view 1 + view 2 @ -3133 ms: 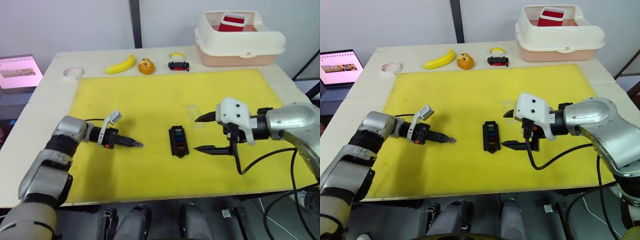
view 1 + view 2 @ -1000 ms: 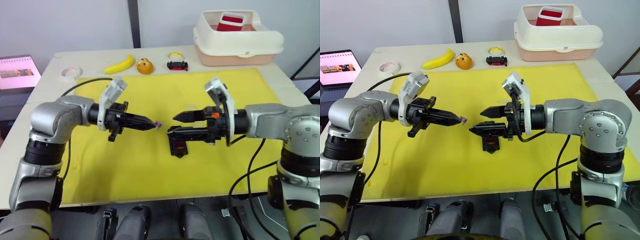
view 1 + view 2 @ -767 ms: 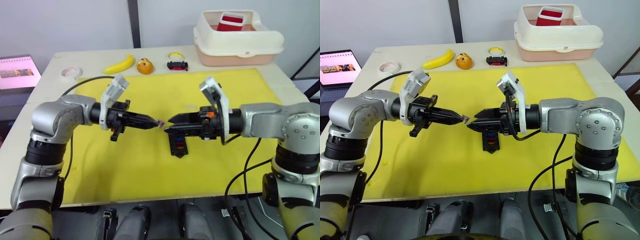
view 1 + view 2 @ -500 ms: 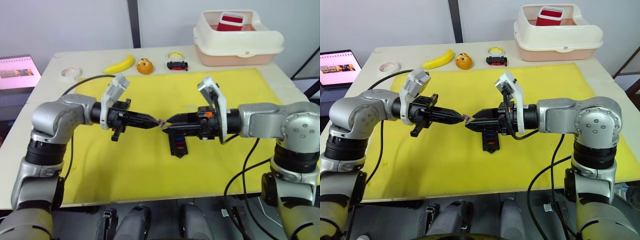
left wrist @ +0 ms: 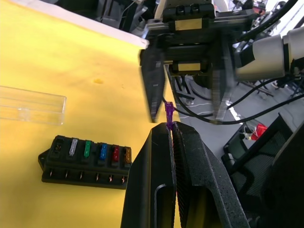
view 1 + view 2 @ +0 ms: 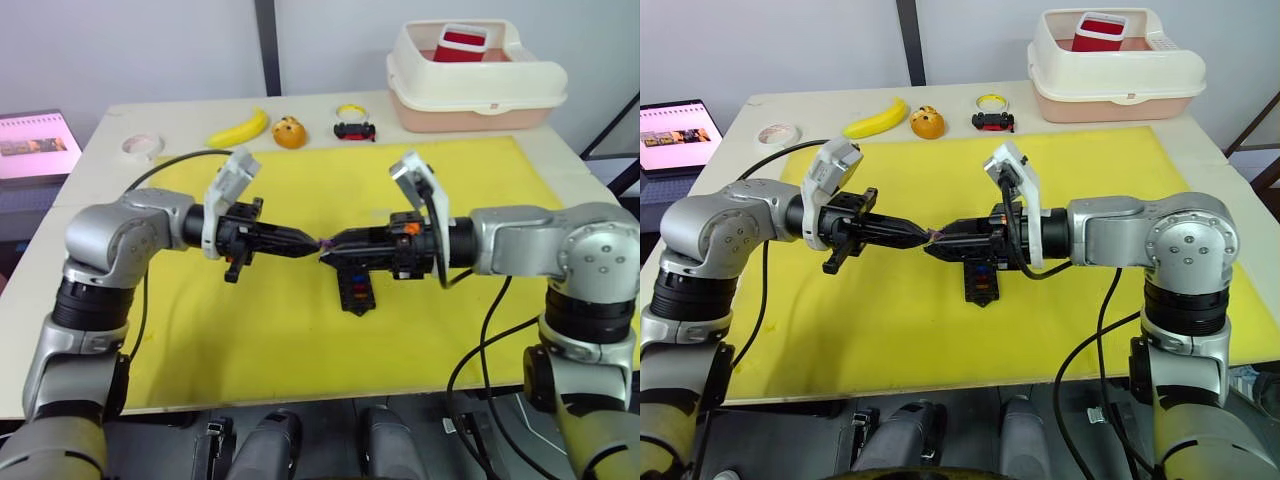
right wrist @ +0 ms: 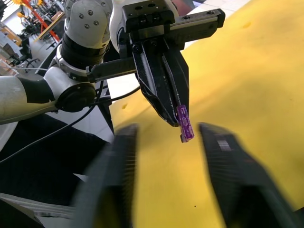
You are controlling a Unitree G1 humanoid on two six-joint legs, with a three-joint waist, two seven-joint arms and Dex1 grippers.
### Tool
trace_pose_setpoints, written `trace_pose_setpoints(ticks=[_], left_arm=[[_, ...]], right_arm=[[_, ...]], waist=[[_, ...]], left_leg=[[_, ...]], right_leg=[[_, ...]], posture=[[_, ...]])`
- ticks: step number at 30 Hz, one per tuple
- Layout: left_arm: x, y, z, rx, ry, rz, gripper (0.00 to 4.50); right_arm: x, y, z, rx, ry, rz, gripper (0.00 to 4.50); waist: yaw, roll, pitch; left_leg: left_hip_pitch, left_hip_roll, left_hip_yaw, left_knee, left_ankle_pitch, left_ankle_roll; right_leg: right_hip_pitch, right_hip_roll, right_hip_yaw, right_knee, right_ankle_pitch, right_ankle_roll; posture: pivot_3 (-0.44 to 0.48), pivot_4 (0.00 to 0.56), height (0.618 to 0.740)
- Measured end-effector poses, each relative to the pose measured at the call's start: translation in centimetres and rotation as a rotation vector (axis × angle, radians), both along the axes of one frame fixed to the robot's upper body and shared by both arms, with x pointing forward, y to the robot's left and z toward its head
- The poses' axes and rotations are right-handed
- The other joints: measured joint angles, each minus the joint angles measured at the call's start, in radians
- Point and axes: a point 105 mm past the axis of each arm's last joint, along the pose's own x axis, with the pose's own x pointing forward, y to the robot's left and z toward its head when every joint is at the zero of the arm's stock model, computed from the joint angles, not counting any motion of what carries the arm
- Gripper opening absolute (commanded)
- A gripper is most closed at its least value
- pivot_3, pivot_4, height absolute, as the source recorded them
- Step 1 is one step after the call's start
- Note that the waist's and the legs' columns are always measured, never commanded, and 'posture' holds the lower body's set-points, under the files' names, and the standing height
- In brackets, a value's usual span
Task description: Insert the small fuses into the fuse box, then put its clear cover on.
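Left wrist view: the purple fuse point(image 5: 168, 114) stands pinched at the tip of my left gripper point(image 5: 171, 127), jaws clamped on its lower end, upper end free. My right gripper point(image 5: 187, 83) faces it with fingers spread, one on either side of the fuse and not yet touching it.

What has just changed is the gap. A second ago my two grippers were near but apart above the mat; now the right one has moved in until its tips meet the left one's, and the fuse sits between its open fingers. Three seconds back they were well apart, the left one low, the right beside the fuse box.

I read this as a hand-over in mid-air: the right gripper must close on the free end before my left lets go. The fuse is tiny and its exposed part short, so a skewed pinch could flick it away.

The fuse box point(image 6: 355, 285) lies on the yellow mat point(image 6: 300, 340) just below my right gripper, several coloured fuses already in it and at least one slot seemingly open. The clear cover point(image 5: 31, 105) lies on the mat just beyond the box, still off.
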Motion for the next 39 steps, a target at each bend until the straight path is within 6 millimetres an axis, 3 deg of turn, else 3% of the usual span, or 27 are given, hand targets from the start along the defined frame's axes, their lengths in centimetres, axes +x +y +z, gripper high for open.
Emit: trace_pose_setpoints(ticks=[1,10,14,18,21,28,33,39], left_arm=[[-0.1,0.0,0.0,-0.002,0.000,-0.004,0.00],[-0.2,0.2,-0.2,0.018,-0.002,-0.007,0.00],[0.0,0.9,-0.8,0.087,-0.008,0.020,1.24],[0.6,2.6,-1.0,0.184,-0.084,0.067,3.24],[1.0,3.1,-2.1,0.254,-0.171,0.063,4.46],[2.7,1.6,-3.9,0.271,-0.365,0.097,4.46],[3.1,-0.3,-6.8,0.283,-0.345,0.096,4.46],[3.7,-0.6,-8.8,0.318,-0.315,0.129,4.46]], right_arm=[[0.1,-0.1,0.0,0.000,-0.001,-0.008,0.02],[0.0,0.1,-0.2,-0.015,0.004,0.006,0.02],[-0.1,-0.2,-0.4,-0.094,-0.044,0.008,0.00],[1.4,-1.5,-1.0,-0.229,-0.190,-0.038,0.00],[2.7,-1.8,-1.3,-0.272,-0.349,0.001,0.00],[6.2,-3.7,-4.5,-0.398,-0.465,0.106,0.00],[8.1,-4.5,-5.8,-0.451,-0.486,0.149,0.00],[8.8,-4.4,-6.3,-0.467,-0.494,0.206,0.00]], waist=[[0.000,0.000,0.000],[-0.001,0.000,0.000],[0.000,0.000,0.000],[0.000,0.000,0.000],[-0.001,0.000,0.000],[0.000,0.000,0.000],[-0.004,0.000,0.000],[-0.003,0.000,0.000]], left_leg=[[0.000,0.000,0.000,0.000,0.000,0.000],[0.000,0.000,0.000,0.000,0.000,0.000],[0.000,0.000,0.000,0.000,0.000,0.000],[0.000,0.000,0.002,0.000,0.000,0.000],[0.000,0.000,0.002,-0.001,0.000,0.000],[0.000,0.000,0.002,0.000,0.000,0.000],[-0.001,0.000,0.002,-0.001,0.000,0.000],[-0.001,0.000,0.002,-0.001,0.000,0.000]], right_leg=[[0.000,0.000,0.000,0.000,0.000,0.000],[0.000,0.000,0.000,0.000,0.000,0.000],[0.000,0.000,0.000,0.000,0.000,0.000],[-0.001,0.000,0.000,0.000,0.000,0.000],[-0.001,0.000,0.000,0.000,0.000,0.000],[0.000,0.000,0.000,0.000,0.000,0.000],[-0.002,0.000,0.000,0.000,0.000,0.000],[-0.002,0.000,0.000,0.000,0.000,0.000]], posture=[[0.000,0.150,0.740],[0.000,0.150,0.740],[0.000,0.150,0.740],[0.000,0.150,0.740],[0.000,0.150,0.740],[0.000,0.150,0.740],[0.000,0.150,0.740],[0.000,0.150,0.740]])
